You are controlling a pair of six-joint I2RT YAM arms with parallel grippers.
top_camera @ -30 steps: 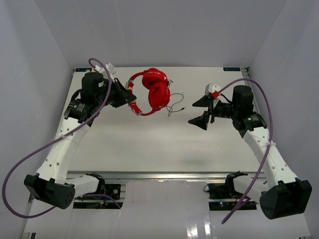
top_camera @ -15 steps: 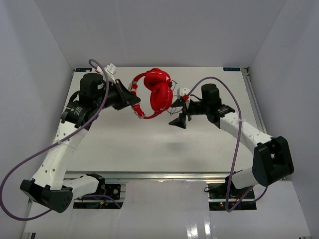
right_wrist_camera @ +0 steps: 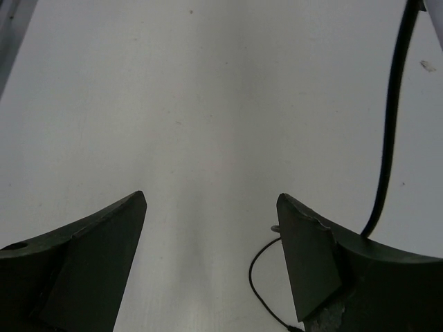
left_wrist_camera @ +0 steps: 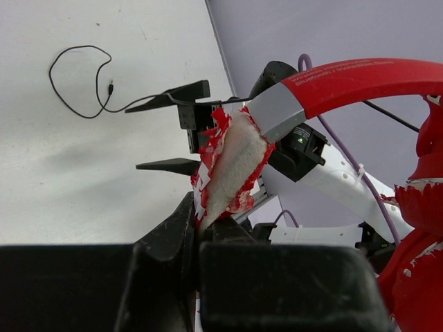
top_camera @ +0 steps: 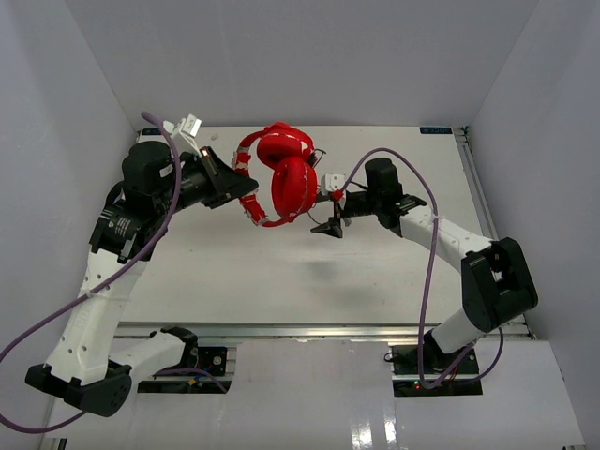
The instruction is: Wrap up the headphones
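The red headphones (top_camera: 281, 173) hang above the white table, both ear cups together. My left gripper (top_camera: 251, 194) is shut on the headband's worn padded middle (left_wrist_camera: 228, 162), where white foam shows through flaking red cover; the red headband (left_wrist_camera: 360, 79) arches away to the right, with an ear cup (left_wrist_camera: 415, 277) at the frame's edge. The thin black cable (left_wrist_camera: 76, 76) lies looped on the table, its plug (left_wrist_camera: 111, 87) near the loop. My right gripper (top_camera: 324, 213) is open and empty just right of the ear cups; in its own view (right_wrist_camera: 211, 200) a cable loop (right_wrist_camera: 257, 277) lies beside the right finger.
The white table (top_camera: 281, 272) is walled by pale panels on three sides. Purple robot cables (top_camera: 427, 253) trail along both arms. A metal rail (top_camera: 309, 330) runs along the near edge, and another down the right side (top_camera: 478, 187).
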